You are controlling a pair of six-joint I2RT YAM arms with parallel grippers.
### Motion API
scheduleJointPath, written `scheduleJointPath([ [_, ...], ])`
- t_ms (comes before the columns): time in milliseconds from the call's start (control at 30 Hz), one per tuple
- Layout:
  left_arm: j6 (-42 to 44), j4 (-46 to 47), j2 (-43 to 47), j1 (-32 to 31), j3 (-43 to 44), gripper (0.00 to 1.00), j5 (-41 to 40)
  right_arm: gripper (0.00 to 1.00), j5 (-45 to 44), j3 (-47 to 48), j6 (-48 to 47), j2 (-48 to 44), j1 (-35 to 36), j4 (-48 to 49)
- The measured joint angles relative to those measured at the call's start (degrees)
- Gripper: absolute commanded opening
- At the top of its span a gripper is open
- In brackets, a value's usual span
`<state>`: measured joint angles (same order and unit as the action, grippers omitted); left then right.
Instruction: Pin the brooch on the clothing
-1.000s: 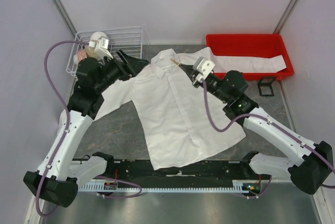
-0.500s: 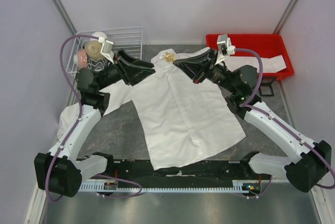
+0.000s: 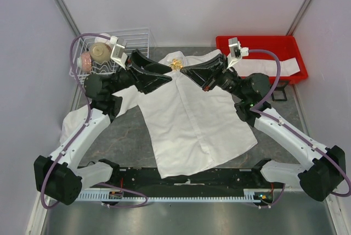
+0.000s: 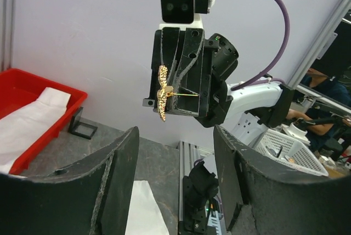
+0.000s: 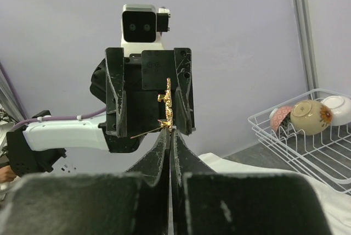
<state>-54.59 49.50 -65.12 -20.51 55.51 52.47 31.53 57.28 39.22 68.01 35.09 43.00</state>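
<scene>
Reaching inward, raised above the shirt point(image 3: 186, 114), the right gripper point(image 3: 183, 71) and left gripper point(image 3: 168, 76) face tip to tip; right pinches the brooch point(image 3: 176, 62), left gapes apart.

Raised and facing tip to tip — my left gripper point(image 4: 175, 158) gapes wide, my right gripper point(image 5: 170, 133) is pinched tight.

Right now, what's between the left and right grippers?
Only the brooch, pinched by the right gripper and facing the open left gripper; the top view shows it.
</scene>
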Motion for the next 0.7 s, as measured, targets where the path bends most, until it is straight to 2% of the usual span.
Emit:
scheduleJointPath([
  [333,-0.07,-1.05,-1.92,-2.4,0.37,0.56,-2.89,0.0,-0.02,-0.79,1.22,0.09,1.25,1.16],
  [533,-0.55,-1.4,-2.45,-2.47,1.9,0.43,-3.93,0.0,-0.02,-1.64,1.31,0.09,1.57,1.18],
  [700,-0.87,-1.42,-2.6,-2.82,2.32,0.26,-4.13,0.0,-0.02,-1.64,1.31,0.09,1.95,1.36],
])
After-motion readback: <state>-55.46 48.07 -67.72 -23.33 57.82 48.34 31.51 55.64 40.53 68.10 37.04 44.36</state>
